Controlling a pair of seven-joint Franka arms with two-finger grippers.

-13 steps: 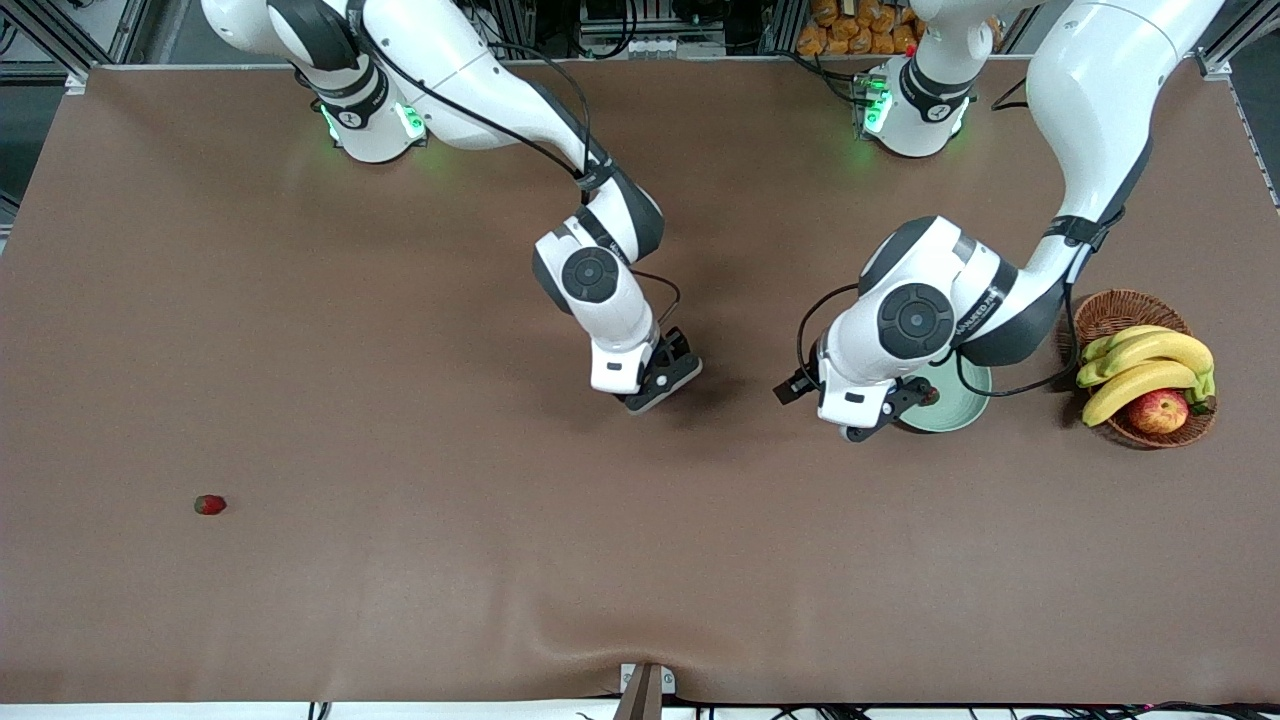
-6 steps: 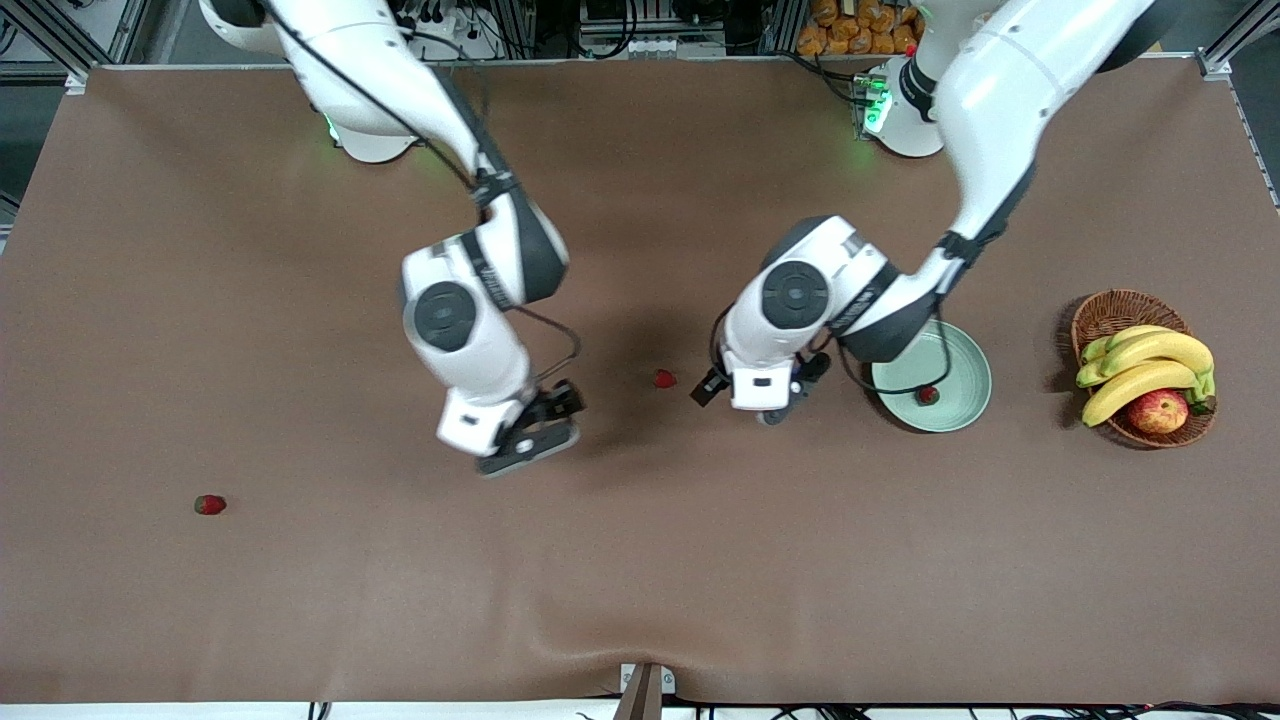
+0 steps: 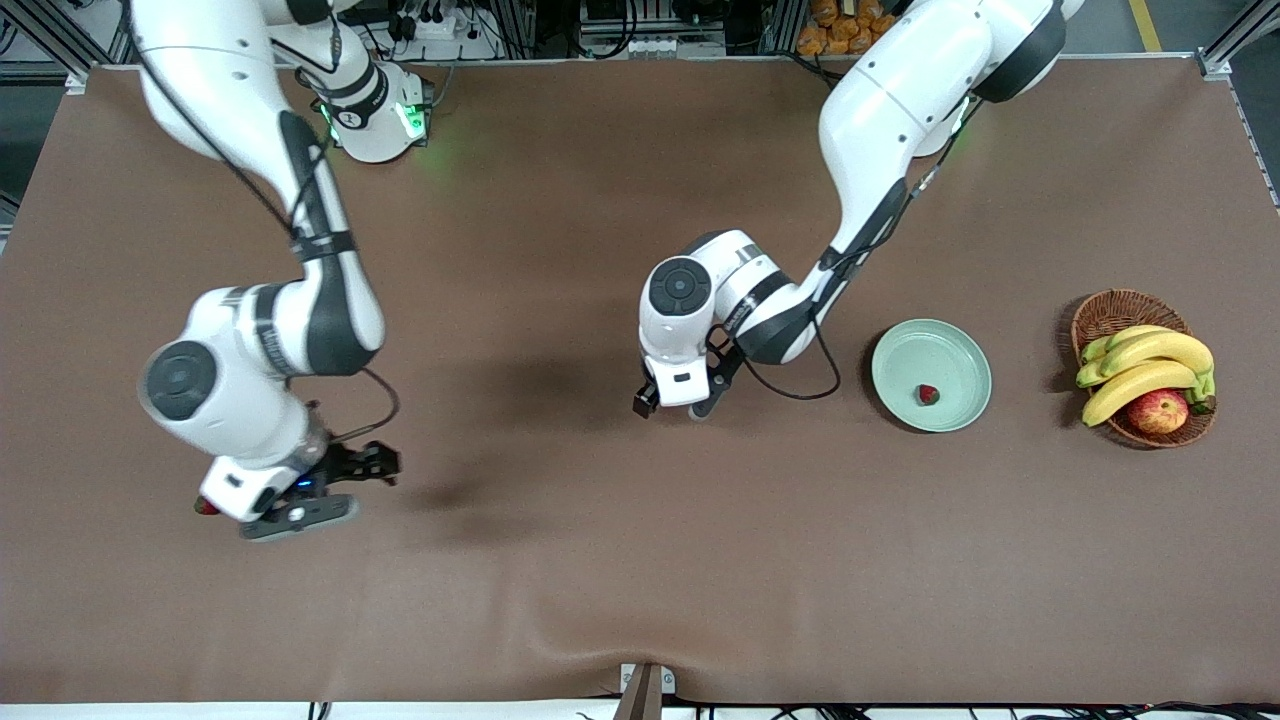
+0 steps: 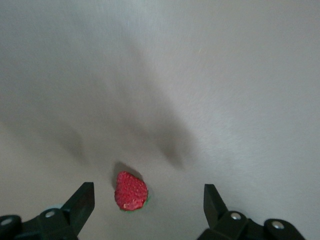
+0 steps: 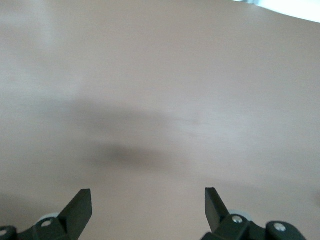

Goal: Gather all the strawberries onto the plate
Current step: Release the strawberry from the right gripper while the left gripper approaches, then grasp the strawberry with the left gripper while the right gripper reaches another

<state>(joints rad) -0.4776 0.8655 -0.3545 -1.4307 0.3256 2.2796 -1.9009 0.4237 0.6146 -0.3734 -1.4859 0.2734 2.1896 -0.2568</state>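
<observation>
The mint-green plate [image 3: 955,352] lies toward the left arm's end of the table, with one strawberry [image 3: 928,394] in it. My left gripper [image 3: 682,406] is open over the table's middle. It hides a second strawberry in the front view. In the left wrist view that strawberry [image 4: 131,191] lies on the table between the open fingers of the left gripper [image 4: 148,196], closer to one finger. My right gripper [image 3: 330,490] is open and empty, raised over the table at the right arm's end. A third strawberry [image 3: 205,506] peeks out beside its hand. The right wrist view shows the right gripper [image 5: 148,197] over bare table.
A brown wicker basket [image 3: 1112,312] with bananas [image 3: 1150,365] and an apple [image 3: 1158,410] stands at the left arm's end, beside the plate. The table's front edge has a small bracket [image 3: 645,685].
My left gripper let a strawberry go in the plate and moved from the plate to over the middle strawberry. My right gripper swung from the table's middle to beside the third strawberry.
</observation>
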